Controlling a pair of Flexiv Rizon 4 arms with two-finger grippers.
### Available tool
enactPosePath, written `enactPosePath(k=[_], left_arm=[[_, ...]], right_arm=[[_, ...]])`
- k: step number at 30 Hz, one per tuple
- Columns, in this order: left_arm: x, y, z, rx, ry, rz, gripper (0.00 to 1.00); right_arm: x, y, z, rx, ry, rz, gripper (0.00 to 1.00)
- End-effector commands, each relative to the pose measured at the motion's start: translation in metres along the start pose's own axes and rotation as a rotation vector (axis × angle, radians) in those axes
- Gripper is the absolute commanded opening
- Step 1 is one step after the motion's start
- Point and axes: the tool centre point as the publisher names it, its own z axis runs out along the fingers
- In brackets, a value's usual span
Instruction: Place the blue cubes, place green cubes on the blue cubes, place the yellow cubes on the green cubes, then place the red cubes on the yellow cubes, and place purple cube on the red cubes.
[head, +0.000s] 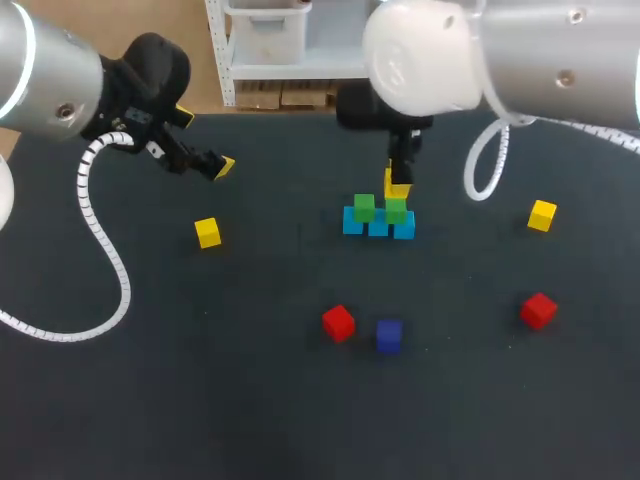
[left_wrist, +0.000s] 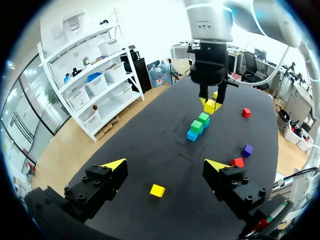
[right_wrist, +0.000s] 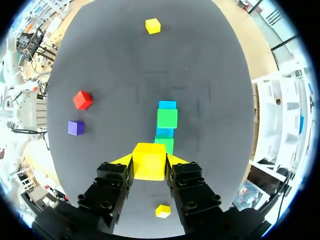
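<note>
Done: three blue cubes in a row, two green cubes on top.
Right jaws: clenched on a yellow cube, just above the green cubes.
Left jaws: released, empty, well apart.
Left: this yellow cube; loose yellow cubes, red cubes and purple cube on the desk.

- Just past the table's middle, toward 1 o'clock, I see a base row of three cubes lying side by side.
- Two upper cubes sit on that row.
- My right gripper has a held cube between its fingers, directly over the 3 o'clock upper cube.
- At 6 o'clock from the row lies a near cube, with its neighbour cube just beside it at 3 o'clock.
- At 9 o'clock from the row, well apart, lies a lone cube. My left gripper hangs beyond it at 12 o'clock.
- At 3 o'clock from the row lies a far side cube, and a near side cube lies at its 6 o'clock.
</note>
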Motion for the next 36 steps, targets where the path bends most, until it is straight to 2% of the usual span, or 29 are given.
enactPosePath(k=[1,10,36], left_arm=[[0.001,0.001,-0.001,0.004,-0.005,0.002,1.00],[0.001,0.001,-0.001,0.004,-0.005,0.002,1.00],[0.001,0.001,-0.001,0.004,-0.005,0.002,1.00]], right_arm=[[-0.009,-0.014,0.007,-0.030,0.017,-0.011,0.00],[-0.014,-0.026,0.015,-0.043,0.029,-0.015,0.00],[-0.017,-0.023,0.033,-0.094,0.023,-0.021,0.00]])
